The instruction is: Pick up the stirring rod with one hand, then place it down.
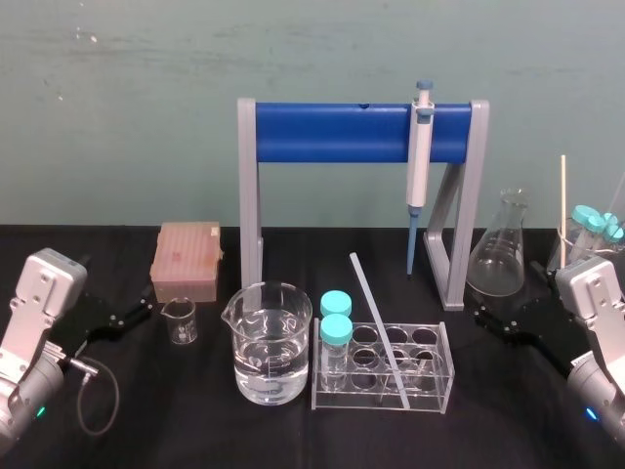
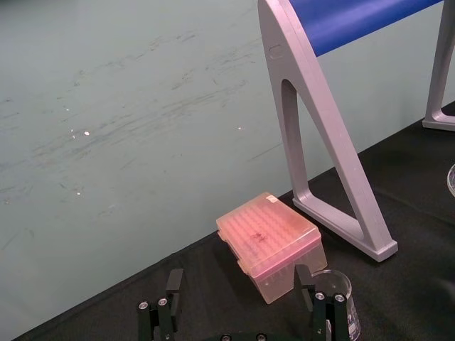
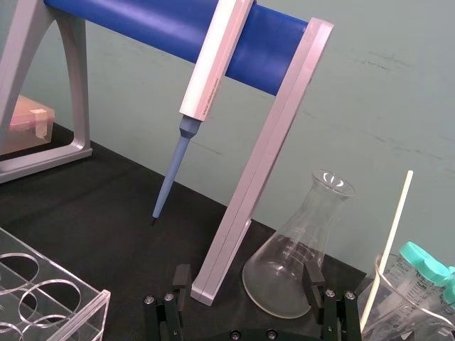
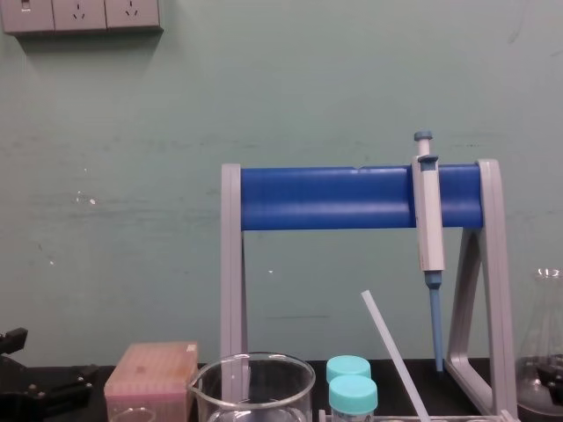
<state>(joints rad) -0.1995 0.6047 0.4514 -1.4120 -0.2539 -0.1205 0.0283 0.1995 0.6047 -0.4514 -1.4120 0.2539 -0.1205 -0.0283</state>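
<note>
In the clear test-tube rack (image 1: 430,376) at the middle of the black table (image 1: 293,440), the stirring rod (image 1: 379,327) is leaning at a slant. Its lower end is sitting at the rack's front and its upper end is pointing up and back toward the robot's left. Two teal-capped vials (image 1: 335,318) are standing in the rack's left end, and a large beaker (image 1: 269,342) of water is sitting just beside them. The left gripper (image 2: 238,302) is hovering low at the table's left side, near the small beaker (image 1: 180,320) and the pink tip box (image 1: 186,259), with its fingers spread apart and gripping nothing. The right gripper (image 3: 247,284) is hovering at the right, facing the Erlenmeyer flask (image 1: 500,249), with its fingers likewise parted. Both are well apart from the rod
</note>
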